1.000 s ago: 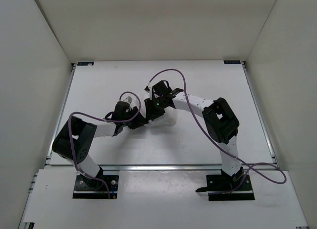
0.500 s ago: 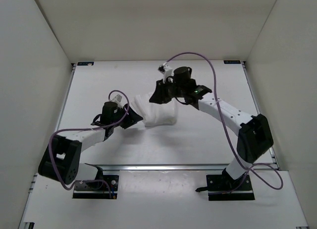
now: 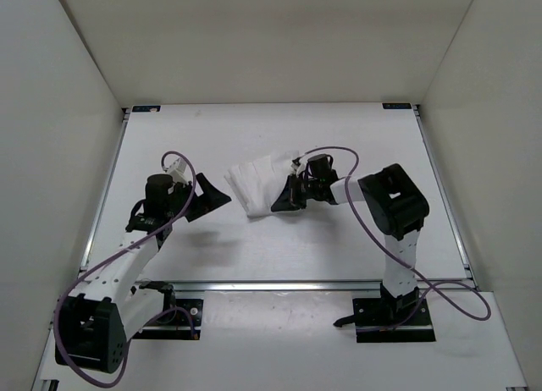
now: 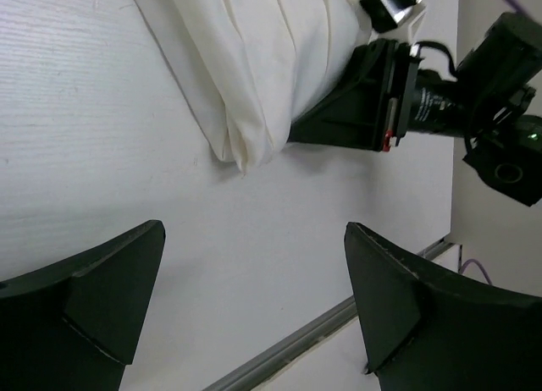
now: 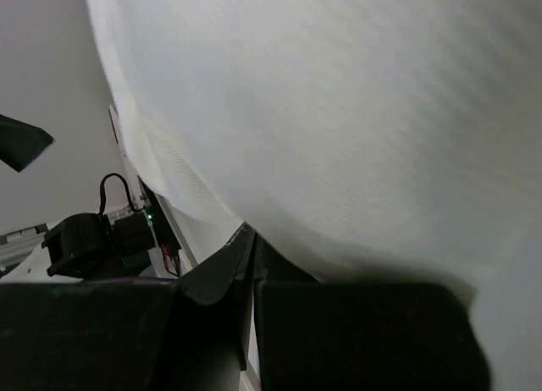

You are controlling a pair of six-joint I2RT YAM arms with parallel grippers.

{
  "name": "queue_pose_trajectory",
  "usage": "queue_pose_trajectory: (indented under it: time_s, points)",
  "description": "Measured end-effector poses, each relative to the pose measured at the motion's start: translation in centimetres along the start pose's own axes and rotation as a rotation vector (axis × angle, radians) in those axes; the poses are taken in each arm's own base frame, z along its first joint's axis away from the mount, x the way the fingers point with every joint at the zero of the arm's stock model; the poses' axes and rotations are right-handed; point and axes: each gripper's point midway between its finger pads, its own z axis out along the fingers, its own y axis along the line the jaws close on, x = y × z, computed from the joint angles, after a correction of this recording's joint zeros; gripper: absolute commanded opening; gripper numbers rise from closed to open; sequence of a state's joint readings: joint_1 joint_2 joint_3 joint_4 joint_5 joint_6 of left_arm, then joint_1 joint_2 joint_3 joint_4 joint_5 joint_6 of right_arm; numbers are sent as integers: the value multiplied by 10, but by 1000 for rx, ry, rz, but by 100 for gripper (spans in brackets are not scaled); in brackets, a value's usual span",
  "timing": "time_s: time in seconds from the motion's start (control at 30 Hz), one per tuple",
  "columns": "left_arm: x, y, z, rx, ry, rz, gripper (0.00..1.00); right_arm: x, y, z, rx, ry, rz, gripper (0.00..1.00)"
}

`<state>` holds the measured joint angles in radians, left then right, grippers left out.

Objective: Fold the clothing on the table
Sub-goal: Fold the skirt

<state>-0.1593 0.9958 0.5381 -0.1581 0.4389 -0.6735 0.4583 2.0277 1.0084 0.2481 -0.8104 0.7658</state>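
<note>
The left gripper [image 3: 213,203] stands with its two fingers spread wide and nothing between them. In its own wrist view only bare table [image 4: 102,154] shows in the gap at the left gripper [image 4: 254,230]. It hangs over the left half of the table [image 3: 339,239], near the clothing [image 3: 258,181] but clear of it, on the clothing's left. The right gripper [image 3: 278,203] is at about the same depth, and its fingers are pressed tight together into one dark wedge. The left wrist view shows the tip of that wedge [image 4: 339,120] meeting the near right edge of the clothing [image 4: 254,61], just under a rolled fold. The right gripper [image 5: 252,247] shows its fingers closed along a thin seam, with the white ribbed clothing [image 5: 339,112] filling nearly everything beyond them. Whether any fabric is caught in that seam I cannot tell. The clothing lies near the middle of the table as a bunched, partly folded heap with soft lengthwise folds. It is wider at its far left end and narrows toward the right gripper. A purple cable [image 3: 339,154] loops up from the right wrist over the right arm, to the right of the clothing. The metal rail [image 3: 279,283] runs along the near edge, just ahead of the two arm bases. Farther back the table ends at the plain white wall [image 3: 271,44].
</note>
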Motion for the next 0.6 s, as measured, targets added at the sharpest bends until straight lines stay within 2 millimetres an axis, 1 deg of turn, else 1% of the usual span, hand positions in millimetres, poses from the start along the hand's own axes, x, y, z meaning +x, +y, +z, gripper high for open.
queue_pose_trajectory:
  time_s: [0.07,0.13,0.17,0.2,0.27,0.3,0.37,0.43,0.47,0.5,0.57,0.6]
  points:
    - [3,1,-4,-6,11,13,99,-6,10,0,-5,-8,-26,0]
    - [7,4,-7,-24,36,21,99,-17,27,-1,-6,-35,-80,0]
    - [10,6,-8,-35,52,25,99,-24,38,-6,-8,-59,-114,0]
    - [12,7,-10,-44,67,31,99,-28,52,-13,-9,-84,-157,3]
    - [15,7,-12,-59,93,52,99,-37,87,-39,-6,-162,-250,9]
    - [17,6,-13,-64,105,65,99,-42,109,-57,-9,-220,-317,12]
    - [20,6,-17,-76,119,95,99,-50,156,-99,-19,-356,-454,18]
    - [23,9,-22,-94,130,122,98,-52,195,-144,-34,-485,-578,20]
    - [24,11,-25,-107,131,134,99,-51,204,-159,-31,-527,-614,21]
    - [24,12,-28,-116,134,146,98,-51,207,-174,-22,-566,-645,21]
    - [25,14,-32,-133,135,175,98,-51,197,-191,27,-602,-661,25]
    - [25,15,-34,-139,137,193,98,-52,187,-194,60,-607,-656,26]
